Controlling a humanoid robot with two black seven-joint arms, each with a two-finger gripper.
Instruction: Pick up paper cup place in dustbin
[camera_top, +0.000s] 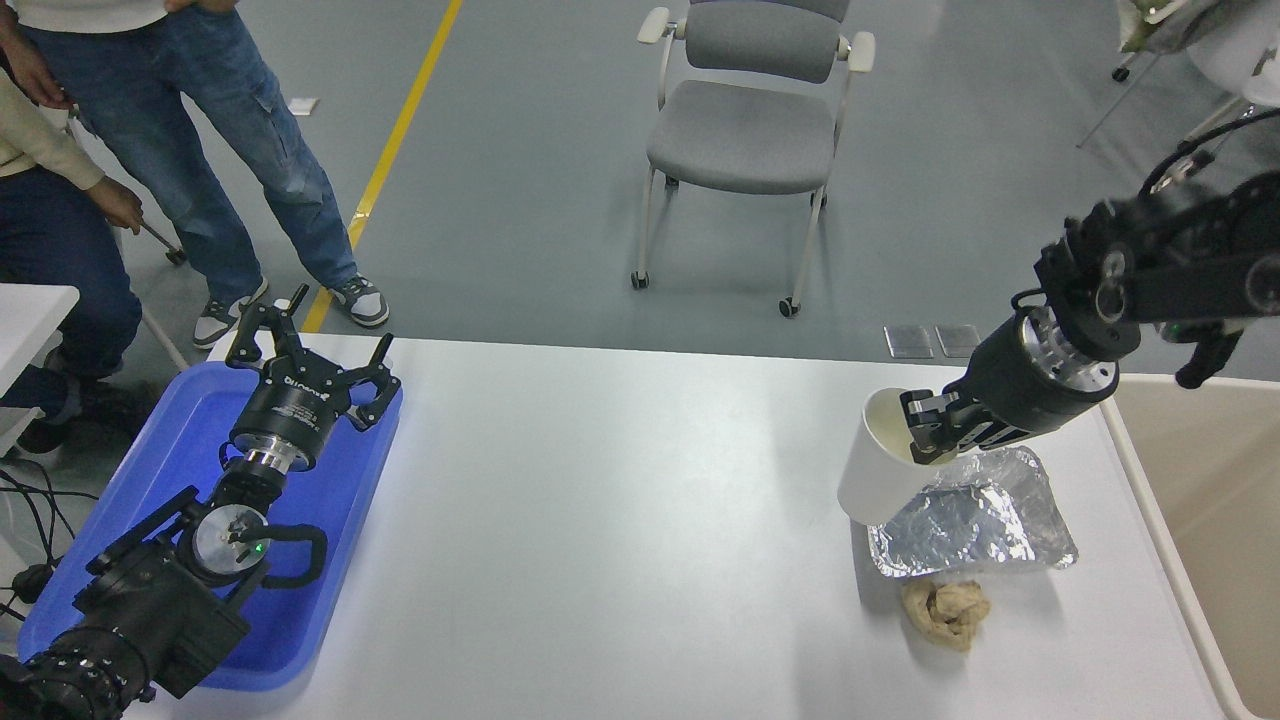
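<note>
Pinching the paper cup (878, 470) by its rim, the right gripper (928, 432) is holding it above the foil tray (985, 530); the dustbin (1215, 500) is sitting far right; the left gripper (310, 355) is lying spread over the blue tray (150, 470).

White table (620, 520): blue tray (330, 560), foil tray (975, 525), paper wad (945, 610).
</note>
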